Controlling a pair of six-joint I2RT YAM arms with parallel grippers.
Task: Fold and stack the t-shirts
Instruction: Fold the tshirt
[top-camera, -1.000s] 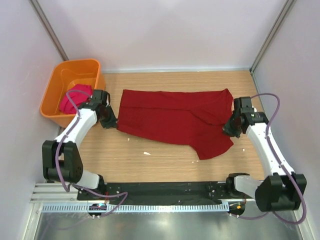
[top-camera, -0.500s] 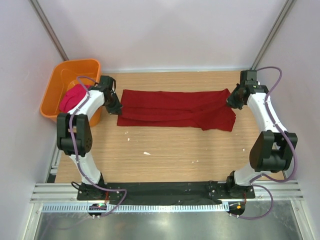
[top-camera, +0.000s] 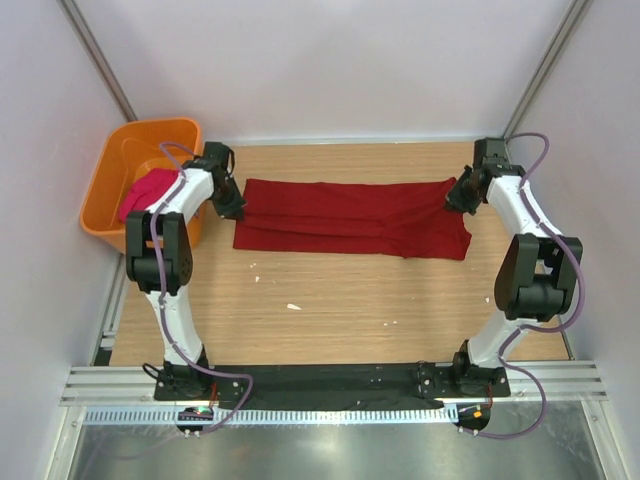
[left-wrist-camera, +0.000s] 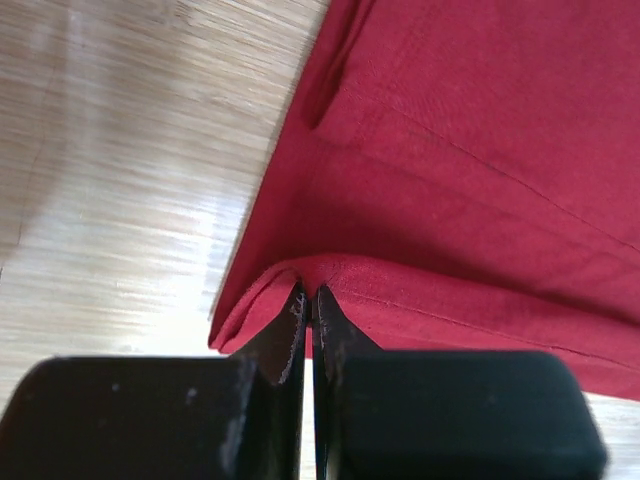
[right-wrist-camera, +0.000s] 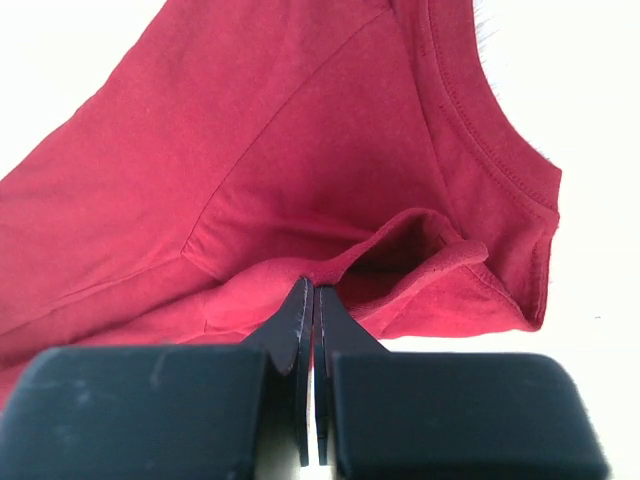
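Red shirt (top-camera: 350, 218): folded into a long strip on bench (top-camera: 330, 300), beside tub (top-camera: 150, 143). Pink shirt (top-camera: 148, 193): inside tub. Left gripper (left-wrist-camera: 310, 295), right gripper (right-wrist-camera: 312, 285): clamped on red shirt's opposite ends. Risk: thin pinch lost, fold undone by uneven release.

Two arms, left arm (top-camera: 178, 198) and right arm (top-camera: 517, 207): white shell links, black joint housings, black bases. Purple cable (top-camera: 532, 135) looped along each. Left claw (left-wrist-camera: 310, 294), right claw (right-wrist-camera: 308, 286): thin flat black fingers, blocky matte-black bodies.
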